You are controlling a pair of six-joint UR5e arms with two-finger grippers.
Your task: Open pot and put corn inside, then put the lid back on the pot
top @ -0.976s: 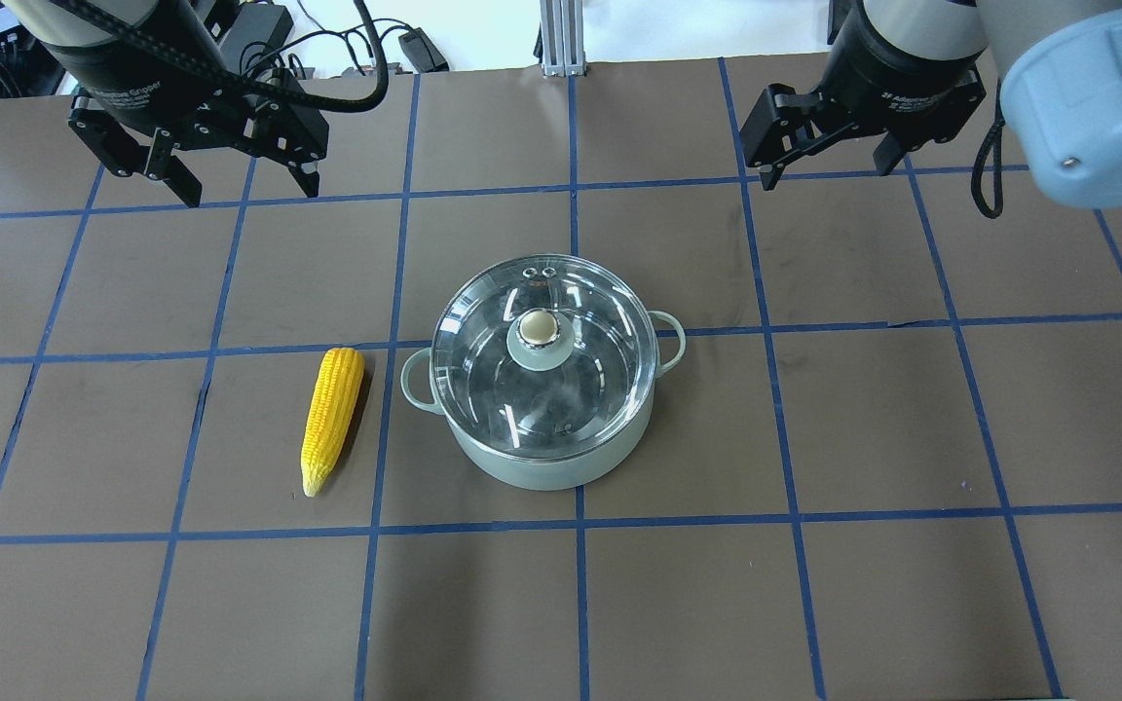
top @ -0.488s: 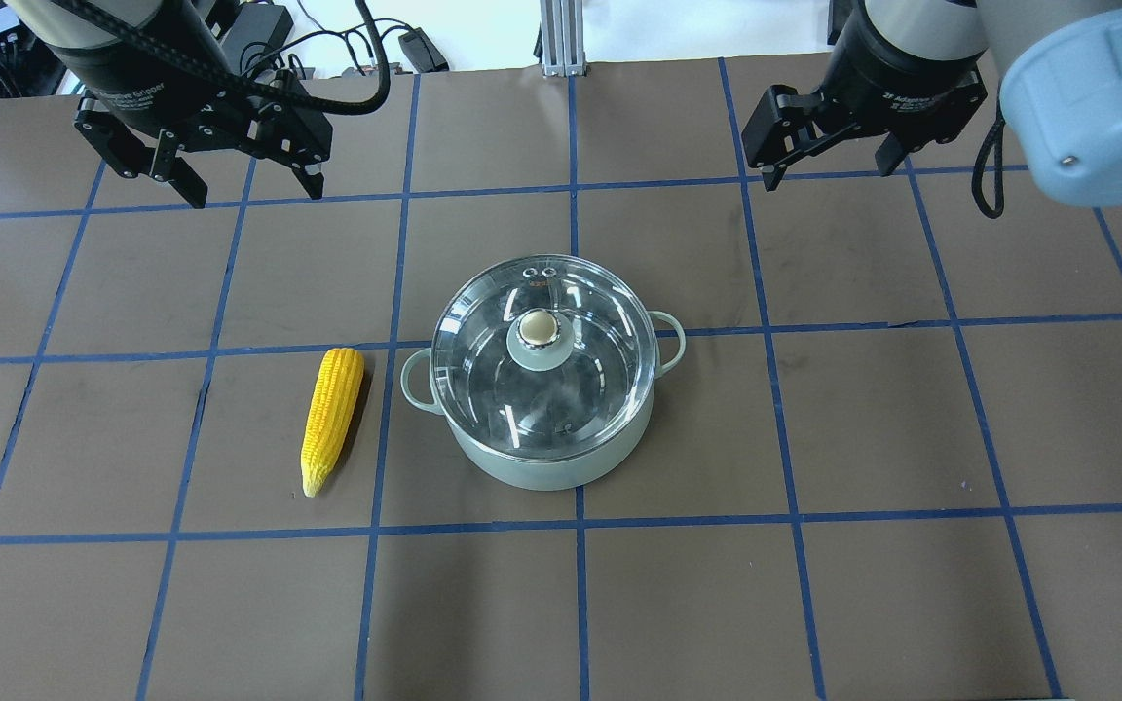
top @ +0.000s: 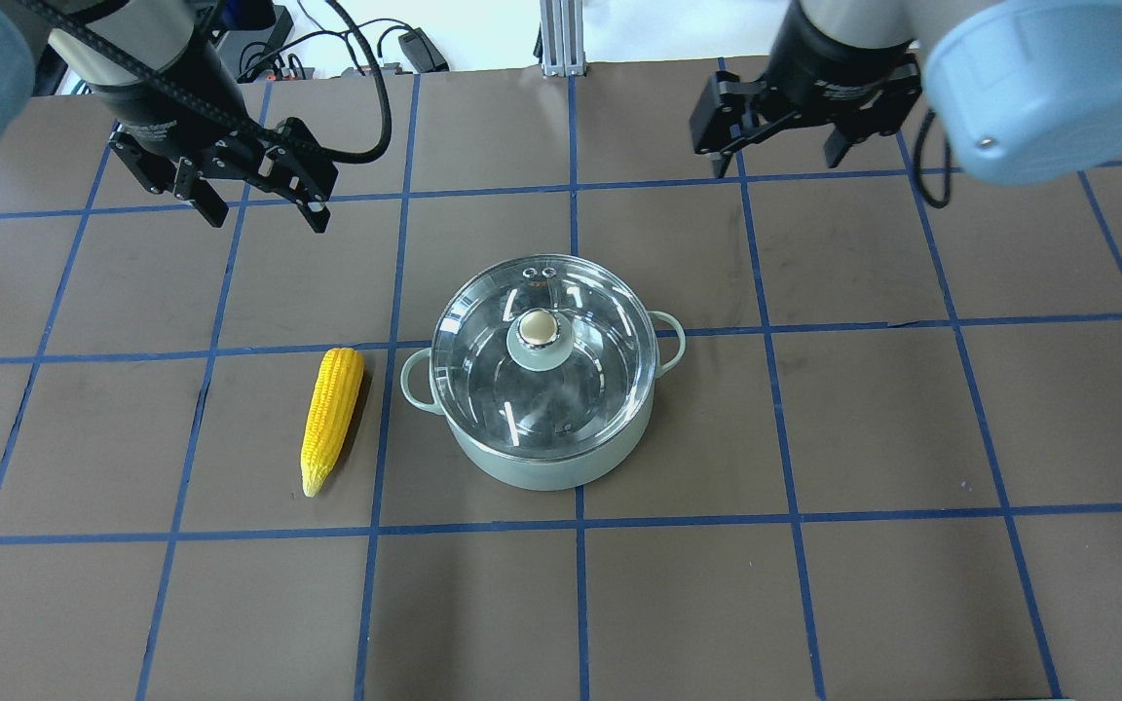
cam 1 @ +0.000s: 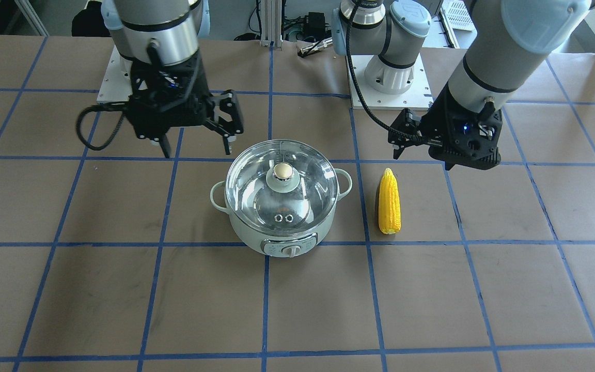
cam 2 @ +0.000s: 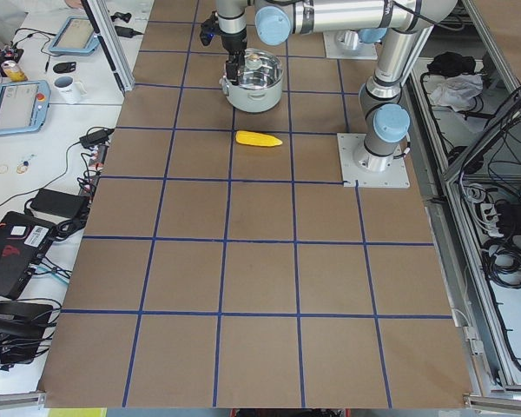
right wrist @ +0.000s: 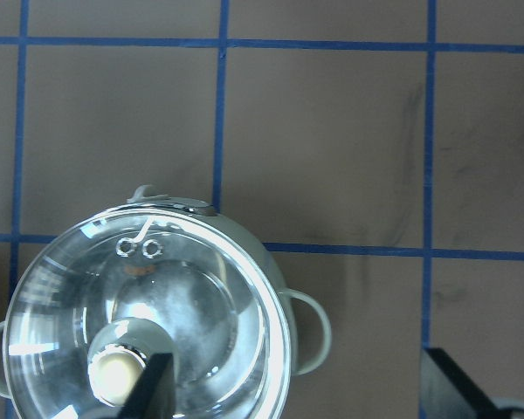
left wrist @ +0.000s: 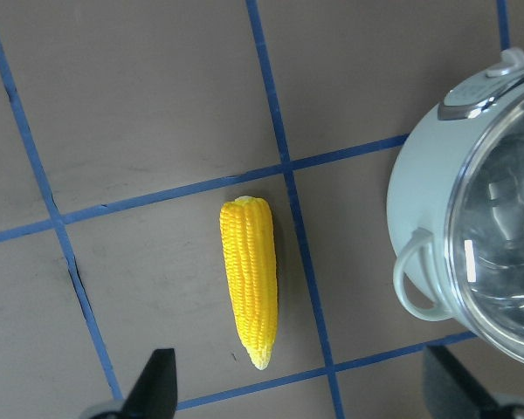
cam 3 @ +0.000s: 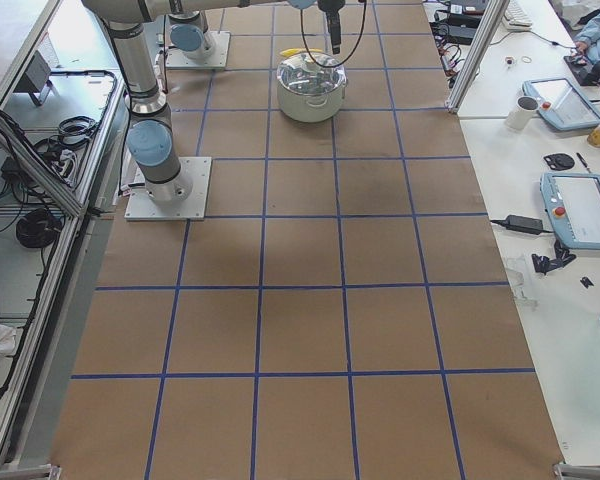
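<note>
The mint-green pot stands mid-table with its glass lid on, beige knob on top. The yellow corn lies on the mat just left of the pot, pointed tip toward the robot. My left gripper is open and empty, hovering beyond the corn; the left wrist view shows the corn and the pot below it. My right gripper is open and empty, above the table beyond and right of the pot. The right wrist view shows the lid at lower left.
Brown mat with a blue tape grid covers the table. Cables and a metal post lie past the far edge. The arm bases stand on the robot's side. Side benches hold tablets and mugs.
My left gripper has moved down, toward the corn. My right gripper has moved left, toward the pot's side. Pot, lid and corn have not moved.
</note>
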